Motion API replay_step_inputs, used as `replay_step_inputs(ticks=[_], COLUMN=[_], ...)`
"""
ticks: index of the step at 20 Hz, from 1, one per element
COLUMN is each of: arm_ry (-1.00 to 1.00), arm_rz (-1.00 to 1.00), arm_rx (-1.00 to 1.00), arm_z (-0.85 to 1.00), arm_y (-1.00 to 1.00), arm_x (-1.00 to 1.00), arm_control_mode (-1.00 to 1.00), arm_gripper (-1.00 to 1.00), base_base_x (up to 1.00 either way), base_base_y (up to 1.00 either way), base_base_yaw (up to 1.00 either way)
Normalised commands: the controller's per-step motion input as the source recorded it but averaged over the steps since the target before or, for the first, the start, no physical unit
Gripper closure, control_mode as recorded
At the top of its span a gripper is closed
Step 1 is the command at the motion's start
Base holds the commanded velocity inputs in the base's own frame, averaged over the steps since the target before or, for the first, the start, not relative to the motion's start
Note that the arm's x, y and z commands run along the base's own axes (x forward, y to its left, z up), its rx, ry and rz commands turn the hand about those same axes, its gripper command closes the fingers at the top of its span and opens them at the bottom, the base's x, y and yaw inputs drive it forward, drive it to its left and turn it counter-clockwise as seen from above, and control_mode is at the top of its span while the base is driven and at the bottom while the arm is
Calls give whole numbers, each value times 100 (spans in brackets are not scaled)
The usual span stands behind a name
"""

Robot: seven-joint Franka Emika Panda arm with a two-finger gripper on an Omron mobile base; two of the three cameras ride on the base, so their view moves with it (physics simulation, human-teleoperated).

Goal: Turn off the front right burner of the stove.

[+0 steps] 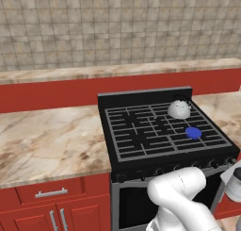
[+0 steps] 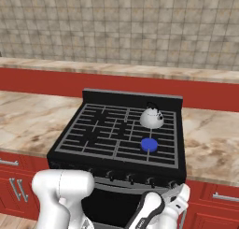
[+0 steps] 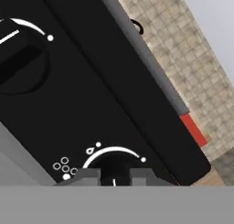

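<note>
The black stove (image 1: 141, 99) (image 2: 121, 96) stands between marble counters. On its grate, the front right burner (image 1: 193, 132) (image 2: 149, 144) shows a bright blue glow. A row of small dark knobs runs along the front panel (image 2: 116, 175). My gripper (image 2: 179, 191) is low at the panel's right end. In the hand view, the gripper (image 3: 115, 177) has its two tips tight on either side of a knob (image 3: 114, 166) under a white arc. A second knob (image 3: 20, 63) sits further along the panel.
A silver kettle (image 1: 179, 109) (image 2: 152, 117) stands on the back right burner, just behind the glow. Marble counter (image 1: 47, 140) (image 2: 212, 139) lies on both sides, over red cabinets (image 1: 52, 204). The grey oven door (image 1: 134, 209) is beneath the knobs, behind my arm.
</note>
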Motion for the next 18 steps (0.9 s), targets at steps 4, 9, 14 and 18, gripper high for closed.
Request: replay_step_inputs(ticks=[4, 9, 14, 18], arm_ry=[0, 0, 0, 0], arm_rz=[0, 0, 0, 0], arm_rx=[35, 38, 44, 47], arm_z=[0, 2, 1, 0], arm_y=[0, 0, 0, 0], arm_x=[2, 14, 4, 0], arm_control_mode=[-100, -100, -100, -100], arm_gripper=[100, 100, 100, 100], base_base_x=[0, 0, 0, 0], base_base_y=[0, 0, 0, 0], base_base_yaw=[0, 0, 0, 0])
